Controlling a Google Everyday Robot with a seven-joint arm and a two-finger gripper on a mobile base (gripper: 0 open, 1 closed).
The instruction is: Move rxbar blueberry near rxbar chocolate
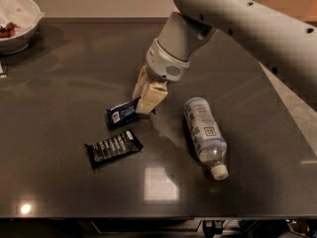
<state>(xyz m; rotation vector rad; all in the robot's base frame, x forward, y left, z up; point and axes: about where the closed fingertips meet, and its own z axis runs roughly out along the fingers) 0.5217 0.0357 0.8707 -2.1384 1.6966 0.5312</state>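
Closest to us on the dark table (pixel 257 192) lies the rxbar chocolate (pixel 113 147). It is the black bar with white words, and it lies flat and on a slant. A bit to the right is a clear water bottle (pixel 204 133) on its side, with its white cap pointing at the front edge. Just behind the black bar is the rxbar blueberry (pixel 123 115), the dark blue one. It is very near the black bar, with only a thin strip of table between them. The gripper (pixel 144 108) is down at the right end of the blue bar, and its two pale fingers (pixel 152 94) are opening at that end. Far back in the left corner sits a white bowl (pixel 20 37) with something red in it. I think the job is almost done, since the blue bar is being put next to the black one. The next move should be small: lay the blue bar flat, finish letting go, and lift away without bumping either bar. There is one blue bar, one black bar, one bottle, one bowl and one gripper.
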